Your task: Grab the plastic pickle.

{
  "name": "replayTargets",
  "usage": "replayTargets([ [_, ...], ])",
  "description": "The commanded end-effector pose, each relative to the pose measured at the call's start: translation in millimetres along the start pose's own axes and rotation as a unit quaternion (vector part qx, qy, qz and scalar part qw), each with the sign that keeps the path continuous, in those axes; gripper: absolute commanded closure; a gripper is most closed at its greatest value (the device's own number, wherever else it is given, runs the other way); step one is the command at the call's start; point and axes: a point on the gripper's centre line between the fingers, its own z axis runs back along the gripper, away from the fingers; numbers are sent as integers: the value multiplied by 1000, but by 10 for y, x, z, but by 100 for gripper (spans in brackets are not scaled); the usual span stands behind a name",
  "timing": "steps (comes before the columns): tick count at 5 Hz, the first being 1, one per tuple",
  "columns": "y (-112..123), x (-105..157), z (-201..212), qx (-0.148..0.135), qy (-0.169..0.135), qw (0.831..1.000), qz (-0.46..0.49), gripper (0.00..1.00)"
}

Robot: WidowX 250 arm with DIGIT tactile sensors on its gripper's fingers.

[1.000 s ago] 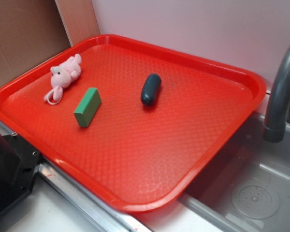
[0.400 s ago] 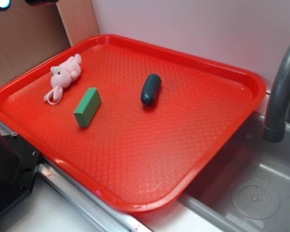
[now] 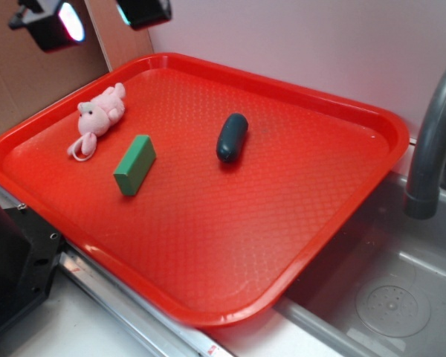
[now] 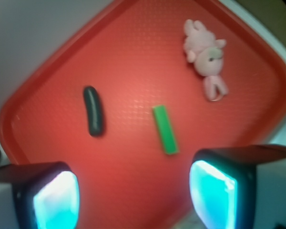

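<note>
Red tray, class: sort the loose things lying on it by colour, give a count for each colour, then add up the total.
Very dark green: 1, the plastic pickle
Light green: 1, the rectangular block
Pink: 1, the plush animal
Total: 3 things on the red tray

The pickle (image 3: 232, 137) lies alone near the middle of the tray (image 3: 323, 100), with bare red floor on every side, so it can be reached from above unhindered. The block (image 3: 134, 164) lies well apart to one side, and the plush (image 3: 98, 115) farther off near the tray's rim. The pincer (image 3: 97, 16) is held high over the block's side of the tray, jaws spread wide. The faucet (image 3: 433, 141) rises outside the tray.
</note>
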Motion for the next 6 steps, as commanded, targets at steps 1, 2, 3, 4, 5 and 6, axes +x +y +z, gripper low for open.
replayTargets([
  [1,-298,158,-481,1,-25,1000,4,0],
  [2,-390,222,-729,15,-28,999,8,0],
  [3,-470,278,-1083,43,-20,999,8,0],
  [4,-517,304,-1364,66,-7,998,0,0],
  [5,-566,270,-1534,83,-3,996,-18,0],
  [6,-567,233,-1589,94,-2,995,-22,1],
])
